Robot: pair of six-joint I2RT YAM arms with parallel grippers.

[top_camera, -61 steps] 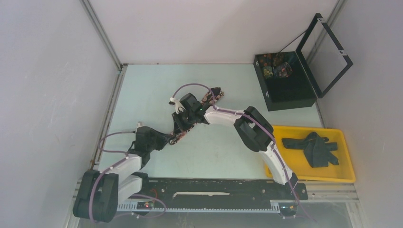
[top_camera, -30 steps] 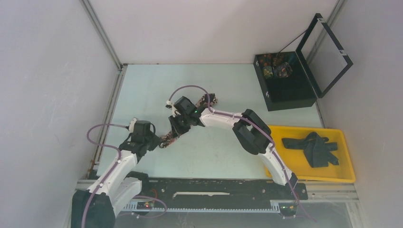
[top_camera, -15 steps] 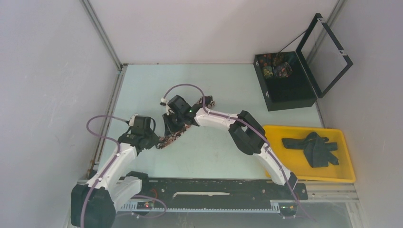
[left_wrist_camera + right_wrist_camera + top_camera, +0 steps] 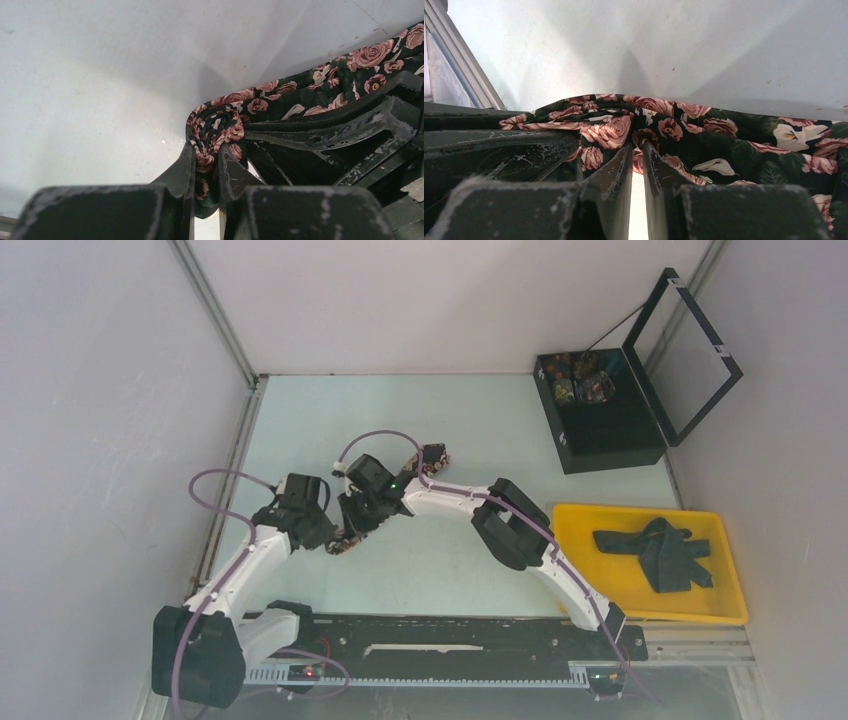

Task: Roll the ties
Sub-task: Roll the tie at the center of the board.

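Observation:
A black tie [image 4: 433, 455] with pink roses lies slantwise on the pale table, and its near end [image 4: 338, 543] is curled into a small roll. My left gripper [image 4: 322, 532] is shut on that rolled end. In the left wrist view the roll [image 4: 215, 135] sits pinched between the left gripper's [image 4: 207, 167] fingers. My right gripper [image 4: 353, 522], right beside it, is shut on a pinch of the same tie [image 4: 704, 131], with the cloth bunched at the right gripper's [image 4: 638, 150] fingertips. The arms hide the middle of the tie from above.
At the right, a yellow tray [image 4: 725, 612] holds a heap of dark ties [image 4: 660, 552]. An open black box [image 4: 610, 445] at the back right holds rolled patterned ties [image 4: 578, 380], its lid [image 4: 690, 350] raised. The frame rail [image 4: 235, 475] borders the table's left edge.
Both grippers have shifted left and slightly nearer with the tie held. The tie's far end has been dragged left with them, and the free stretch looks about the same length.

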